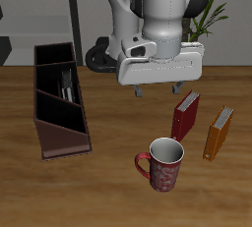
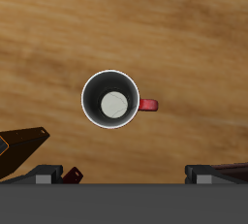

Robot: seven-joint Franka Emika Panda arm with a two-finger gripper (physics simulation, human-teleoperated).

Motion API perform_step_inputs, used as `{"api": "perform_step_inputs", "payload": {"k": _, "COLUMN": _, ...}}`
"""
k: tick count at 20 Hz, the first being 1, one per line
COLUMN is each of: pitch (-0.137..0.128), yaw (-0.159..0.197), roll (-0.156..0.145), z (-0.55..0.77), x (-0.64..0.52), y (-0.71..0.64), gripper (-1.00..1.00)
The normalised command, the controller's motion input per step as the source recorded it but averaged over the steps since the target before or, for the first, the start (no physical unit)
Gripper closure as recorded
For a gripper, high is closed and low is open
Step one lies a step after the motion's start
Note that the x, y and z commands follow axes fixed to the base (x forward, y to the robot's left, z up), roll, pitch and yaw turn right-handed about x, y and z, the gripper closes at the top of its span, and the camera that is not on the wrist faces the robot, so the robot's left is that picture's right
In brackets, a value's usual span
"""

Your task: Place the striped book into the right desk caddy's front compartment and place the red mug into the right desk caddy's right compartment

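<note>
Red mug [image 1: 164,164] stands upright near the table's front edge, in front of the gripper [image 1: 157,88], whose fingers hang spread and empty. Striped book [image 1: 66,85] already sits inside the right desk caddy [image 1: 61,141]. Risk: an off-centre descent onto the rim tips the mug.
</note>
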Motion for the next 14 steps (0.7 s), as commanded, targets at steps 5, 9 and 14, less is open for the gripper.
{"api": "perform_step_inputs", "payload": {"k": 5, "pitch": -0.007, "yaw": 0.1, "roll": 0.005, "z": -0.02, "x": 0.1, "y": 0.34, "gripper": -1.0}}
{"api": "perform_step_inputs", "payload": {"k": 9, "pitch": -0.005, "yaw": 0.081, "roll": 0.002, "z": -0.08, "x": 0.06, "y": 0.12, "gripper": -1.0}}
{"api": "perform_step_inputs", "payload": {"k": 14, "pitch": 0.015, "yaw": 0.047, "roll": -0.023, "z": -0.07, "x": 0.07, "y": 0.02, "gripper": -1.0}}
